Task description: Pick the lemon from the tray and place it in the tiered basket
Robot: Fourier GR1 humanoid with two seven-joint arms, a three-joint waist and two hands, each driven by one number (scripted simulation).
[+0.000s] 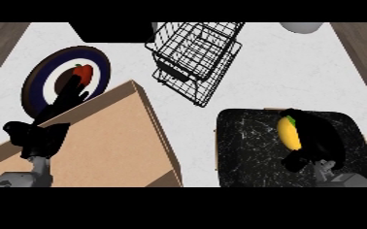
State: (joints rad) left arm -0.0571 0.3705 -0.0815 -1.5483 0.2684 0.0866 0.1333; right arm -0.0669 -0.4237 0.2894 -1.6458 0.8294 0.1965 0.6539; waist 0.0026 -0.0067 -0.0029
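Lemon (pixel 289 132) within right hand's (pixel 319 143) curl, over tray (pixel 243 145).

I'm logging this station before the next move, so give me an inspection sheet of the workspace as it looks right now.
Surface: white counter, open cardboard box at left.
Job's things: lemon on black tray; wire tiered basket empty, behind.
Clutter: red fruit on round plate; white object at top right.
Hands: right hand fingers curled round the lemon; left hand open over the box.
Cables: nothing seen.
Surroundings: dark block at the counter's back edge.
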